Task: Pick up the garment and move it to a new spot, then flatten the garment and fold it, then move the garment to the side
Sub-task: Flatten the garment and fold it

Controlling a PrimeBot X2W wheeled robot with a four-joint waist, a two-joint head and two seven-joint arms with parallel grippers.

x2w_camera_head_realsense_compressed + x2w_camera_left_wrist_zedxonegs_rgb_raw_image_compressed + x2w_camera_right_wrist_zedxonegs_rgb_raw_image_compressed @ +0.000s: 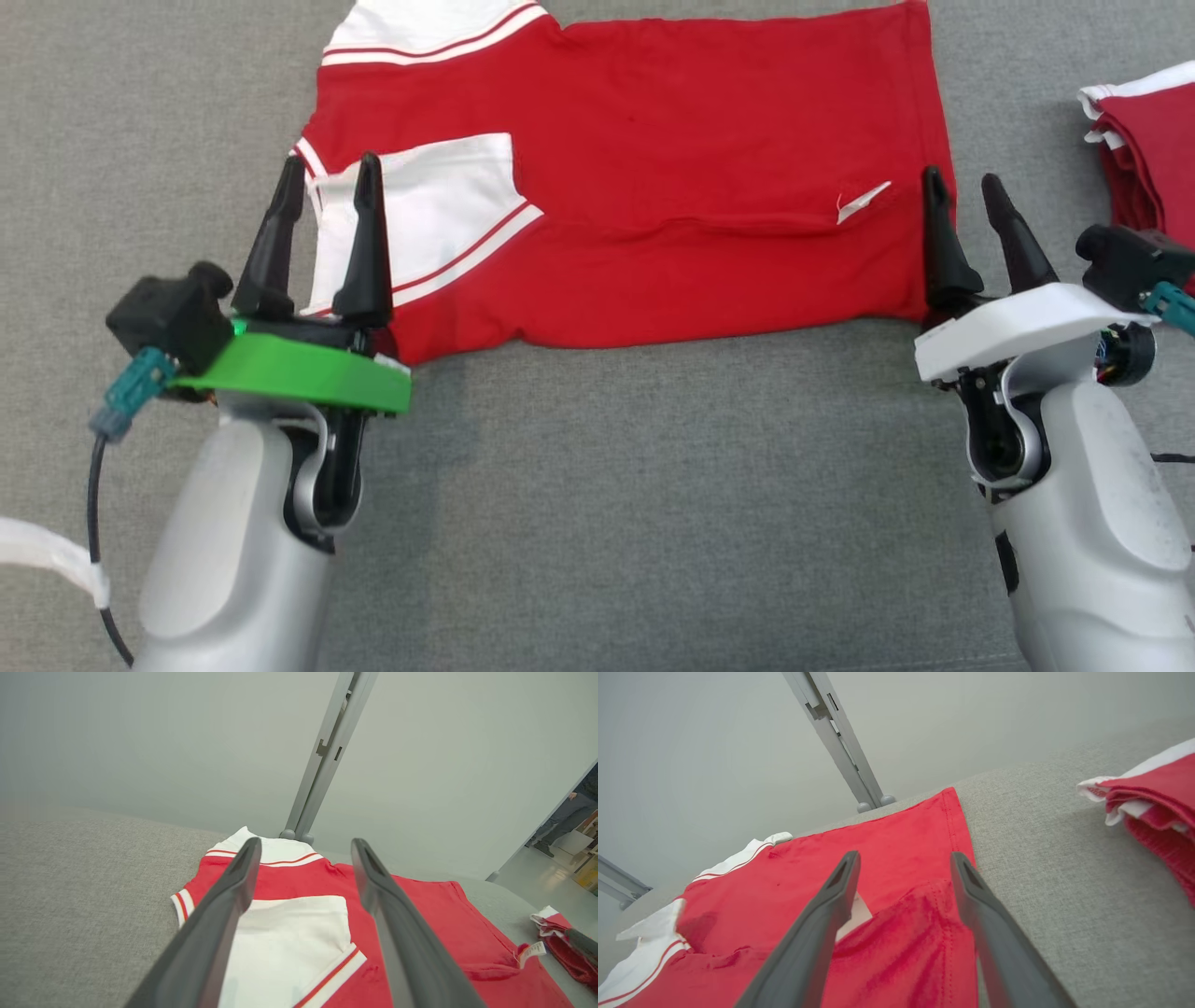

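Garment lying half-folded at worktop far edge; left gripper, right gripper hovering released over its ends, apparently without contact.

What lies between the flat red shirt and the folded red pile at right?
Head view: bare grey woven surface separates the red shirt from the folded red pile; one finger of the right hand overlaps its near end.

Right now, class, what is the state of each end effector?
Left end effector: open, holding nothing, over the garment.
Right end effector: open, holding nothing, at the garment's edge.
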